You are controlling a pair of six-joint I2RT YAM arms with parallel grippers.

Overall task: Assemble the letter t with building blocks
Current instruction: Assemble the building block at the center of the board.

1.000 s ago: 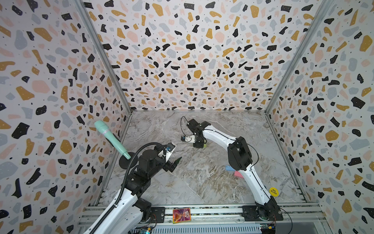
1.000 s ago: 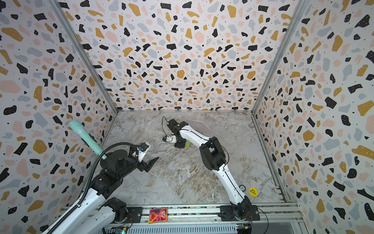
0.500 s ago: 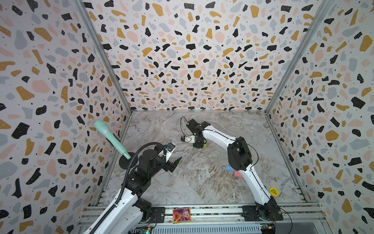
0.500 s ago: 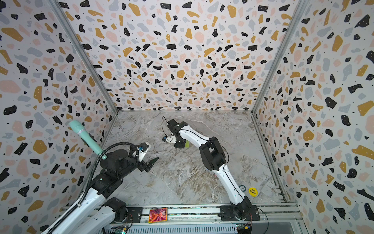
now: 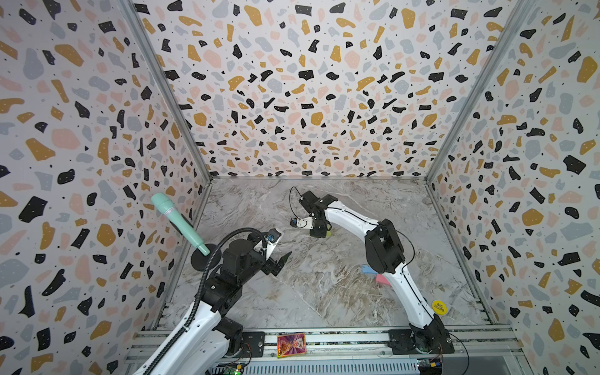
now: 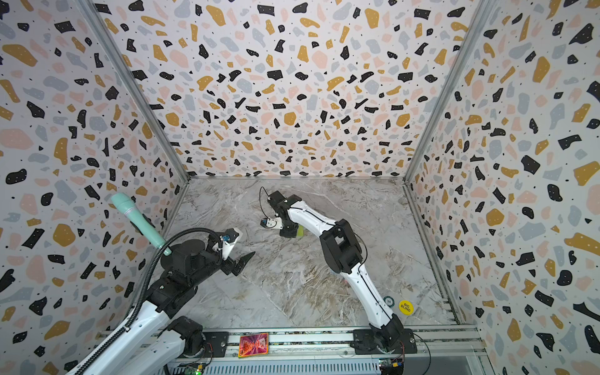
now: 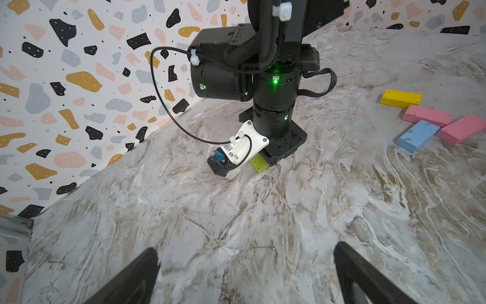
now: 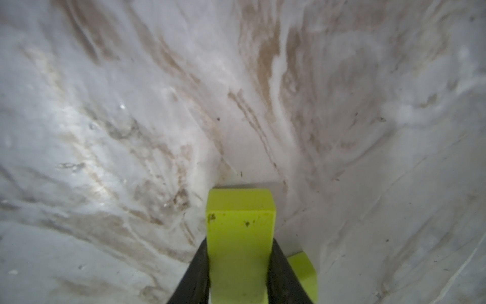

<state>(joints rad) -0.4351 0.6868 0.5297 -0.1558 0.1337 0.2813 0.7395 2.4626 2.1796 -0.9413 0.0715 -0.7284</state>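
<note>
My right gripper is shut on a lime green brick, held low over the marble floor at mid-back; the brick also shows in both top views. The corner of a second lime green brick shows close beside it. In the left wrist view a yellow brick, two pink bricks and a light blue brick lie together on the floor. My left gripper hovers open and empty at the left. No letter t is in view.
A teal microphone on a black stand leans by the left wall. A yellow disc lies near the right arm's base, with a small chip beside it. A colourful card rests on the front rail. Patterned walls enclose three sides.
</note>
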